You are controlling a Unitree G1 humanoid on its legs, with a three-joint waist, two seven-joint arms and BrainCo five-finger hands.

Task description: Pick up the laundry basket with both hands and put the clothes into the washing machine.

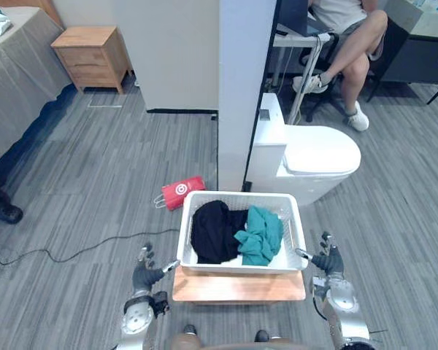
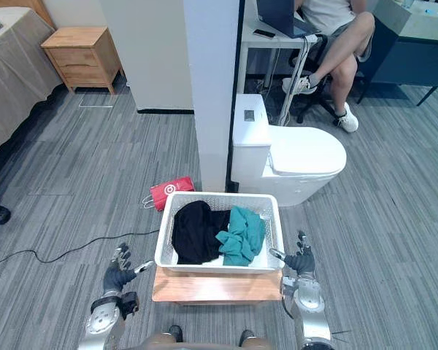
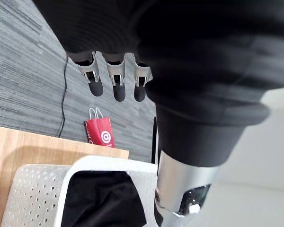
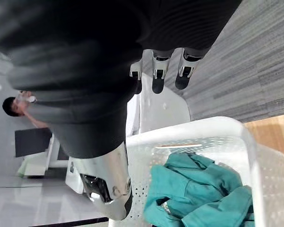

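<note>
- The step in hand looks like the reach for the basket: the lift has not begun, and the clothes are not yet moved.
- The white, hole-patterned basket sits on a low wooden stand right in front of the robot, between its 2 hands.
- Inside lie 2 garments, a black one on the robot's left and a teal one on its right, touching in the middle.
- The left hand hovers just beside the basket's near left corner, fingers straight and spread, holding nothing. The thumb points toward the rim, and I cannot tell if it touches.
- The right hand mirrors it at the near right corner, fingers straight and apart, also empty, thumb close to the rim.
- The next move, as I judge it, calls for both hands to close in on the 2 side rims together and curl under or over them before any lift. An uneven grip could tip the basket off the narrow stand.
- The carry will need care, since a toilet stands just behind the basket and a person sits beyond it.
- A red bag lies on the floor by the basket's far left corner. It bears 1 round white mark, and no words can be made out.
- No writing can be made out on the basket or the clothes.
</note>
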